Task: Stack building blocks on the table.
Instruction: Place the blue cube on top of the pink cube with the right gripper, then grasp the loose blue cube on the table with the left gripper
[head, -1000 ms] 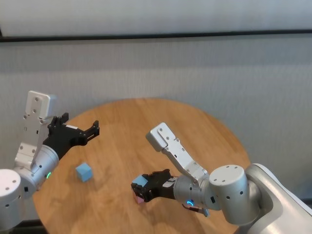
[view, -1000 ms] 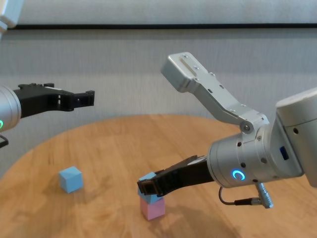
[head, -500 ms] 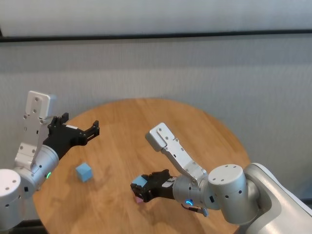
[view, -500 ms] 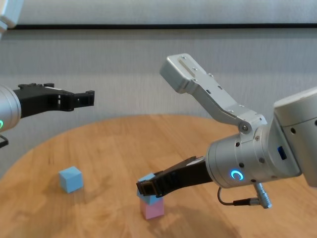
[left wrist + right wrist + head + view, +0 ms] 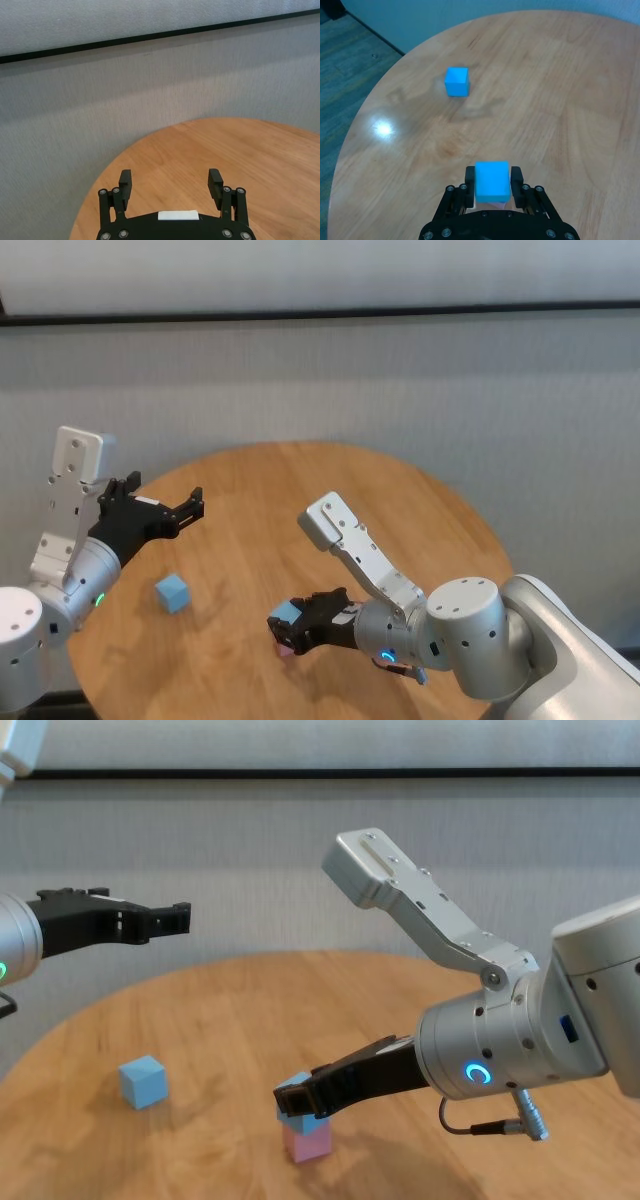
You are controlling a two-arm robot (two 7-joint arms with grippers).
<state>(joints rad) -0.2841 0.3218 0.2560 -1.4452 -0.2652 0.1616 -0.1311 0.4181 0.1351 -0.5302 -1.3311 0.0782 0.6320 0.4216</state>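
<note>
Chest view gives you the clearest read on the stack: a light blue cube [image 5: 297,1086] sits on top of the pale pink cube [image 5: 308,1141], and the pink one stands on the round wooden table [image 5: 230,1010] toward its near edge. Your right gripper [image 5: 300,1098] reaches in low from the right, with its black fingers on either side of that upper blue cube.

From the right wrist view you see the same cube [image 5: 492,178] squarely between the two finger pads [image 5: 469,176], each pad just beside a cube face, and a sliver of pink [image 5: 492,203] showing directly beneath it. You cannot tell from any view whether the pads are pressing the cube or have just come off it, so treat the right claw's grip as uncertain. The gripper [image 5: 492,178] itself is level with the top cube, not the pink one.

The second light blue cube [image 5: 172,592] lies alone on the table, well apart from the stack and on the robot's left side; in the right wrist view it [image 5: 456,81] rests flat, with a bright glare spot on the wood nearby.

Your left gripper [image 5: 190,504] hangs in the air above the table's left part, well clear of both the lone cube and the stack. Its fingers [image 5: 125,178] are spread wide with nothing between them, as the left wrist view shows, with only bare wood and the grey wall [image 5: 100,100] beyond.
</note>
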